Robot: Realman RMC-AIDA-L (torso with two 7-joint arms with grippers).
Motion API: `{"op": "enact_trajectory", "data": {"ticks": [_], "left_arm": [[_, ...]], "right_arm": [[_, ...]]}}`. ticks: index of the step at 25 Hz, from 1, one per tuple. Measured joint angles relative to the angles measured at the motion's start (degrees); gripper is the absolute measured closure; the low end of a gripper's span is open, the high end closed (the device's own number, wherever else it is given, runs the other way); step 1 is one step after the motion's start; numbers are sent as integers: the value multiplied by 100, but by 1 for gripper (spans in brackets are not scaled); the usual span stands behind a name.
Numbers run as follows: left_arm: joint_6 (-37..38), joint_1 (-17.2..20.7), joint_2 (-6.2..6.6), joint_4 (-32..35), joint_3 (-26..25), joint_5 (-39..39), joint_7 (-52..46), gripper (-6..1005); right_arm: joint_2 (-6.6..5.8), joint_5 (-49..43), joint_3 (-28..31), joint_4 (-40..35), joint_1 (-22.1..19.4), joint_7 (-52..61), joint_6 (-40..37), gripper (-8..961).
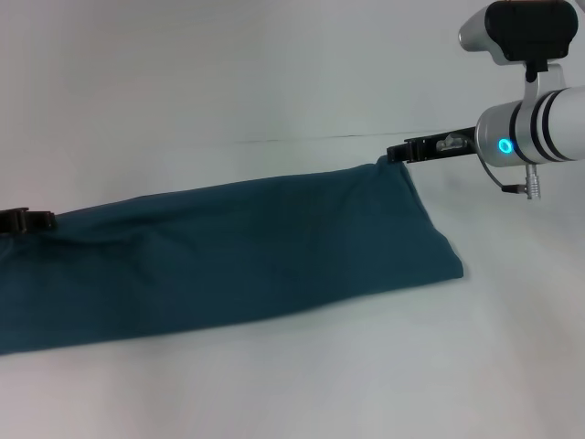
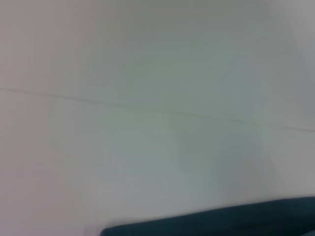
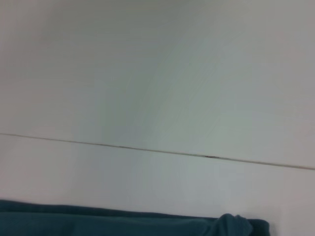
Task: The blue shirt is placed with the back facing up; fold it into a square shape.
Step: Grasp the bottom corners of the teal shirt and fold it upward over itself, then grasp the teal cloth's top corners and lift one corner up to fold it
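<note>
Lying across the white table (image 1: 274, 91), the blue shirt (image 1: 238, 251) forms a long folded band that runs from the head view's left edge up to a far right corner, its near right corner rounded and resting flat. The fabric looks smooth, with only faint creases along its length, and the far edge slants upward toward the right. At that far right corner the right gripper (image 1: 395, 155) meets the cloth, its black fingers reaching in slanted downward from the silver forearm (image 1: 535, 128) with its lit blue ring; the tip touches the raised corner of the shirt, but whether the fingers pinch the fabric or merely press against it cannot be told. At the left edge of the head view the left gripper (image 1: 37, 219) sits at the far edge of the shirt, only its dark tip showing, and the state of its fingers likewise cannot be told. Both wrist views show a strip of the teal cloth against the pale table, crossed by a thin seam line (image 3: 162, 151).
</note>
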Motion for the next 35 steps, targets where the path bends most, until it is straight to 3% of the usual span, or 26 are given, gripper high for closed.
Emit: {"op": "enact_trajectory", "data": {"ticks": [4, 8, 12, 16, 21, 24, 31, 35], "left_arm": [[10, -5, 40, 0, 2, -23, -33, 379], [382, 8, 213, 80, 3, 6, -319, 307], [1443, 124, 434, 489, -32, 44, -892, 235], [2556, 368, 479, 1108, -43, 78, -1375, 162], [3367, 524, 504, 1371, -41, 489, -1911, 69], [3564, 541, 488, 1407, -28, 897, -2157, 65], [3350, 614, 378, 1305, -81, 948, -2488, 76], [3043, 567, 382, 946, -115, 931, -2634, 87]], "right_arm": [[0, 13, -25, 56, 17, -35, -5, 517], [0, 14, -129, 70, 22, -48, -60, 443], [-3, 3, -172, -31, 9, -50, -240, 243], [-23, -28, -329, -206, -39, -57, -386, 19], [-43, -355, -517, -392, -68, -39, -436, 20], [-43, -449, -515, -471, -79, -55, -438, 20], [-70, -488, -504, -651, -142, -74, -436, 22], [-61, -488, -520, -716, -147, -114, -486, 22]]}}
